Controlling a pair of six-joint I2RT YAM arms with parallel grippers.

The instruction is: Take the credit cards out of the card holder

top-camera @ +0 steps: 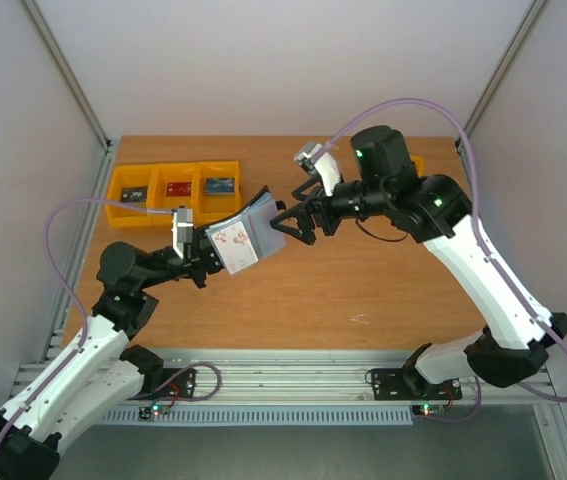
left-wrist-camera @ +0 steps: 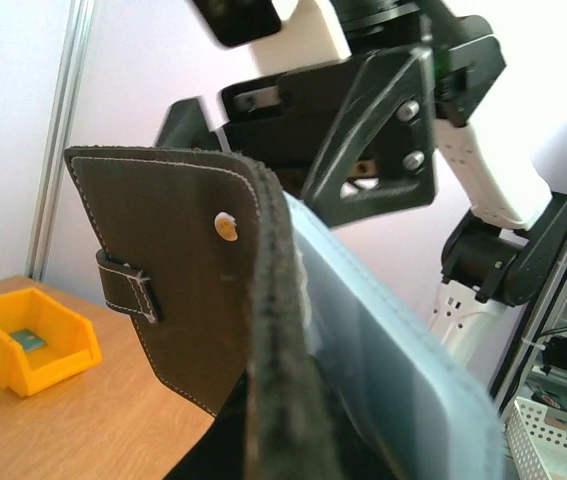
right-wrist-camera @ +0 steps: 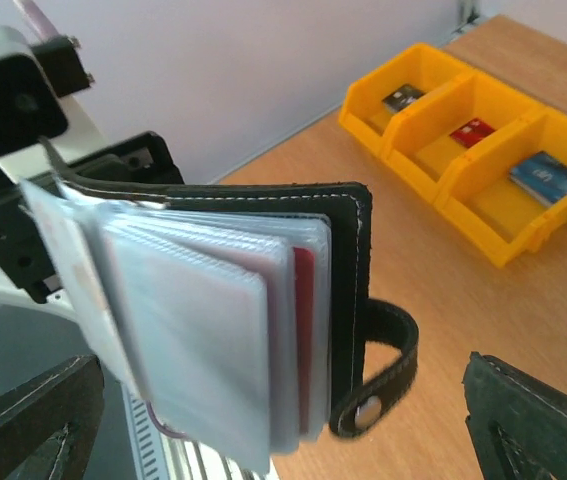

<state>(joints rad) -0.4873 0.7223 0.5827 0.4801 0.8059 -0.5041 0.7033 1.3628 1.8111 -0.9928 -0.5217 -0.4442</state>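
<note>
Two arms meet mid-air over the worktop (top-camera: 383, 290): the left reaches up and to the right, the right is elbowed high and bent back left. Yellow bins (top-camera: 123, 205) sit far left, side by side, contents hard to make out. The card holder (top-camera: 255, 228) is held off the worktop between the arms, fanned open. Left fingers (top-camera: 201, 256) are clenched on it, contact mostly hidden behind the cover. Right fingers (right-wrist-camera: 538, 425) are spread wide near the holder's edge, grasping nothing. The whitish card (top-camera: 233, 243) faces up in a sleeve. The red card (right-wrist-camera: 304, 330) shows only an edge between sleeves.
</note>
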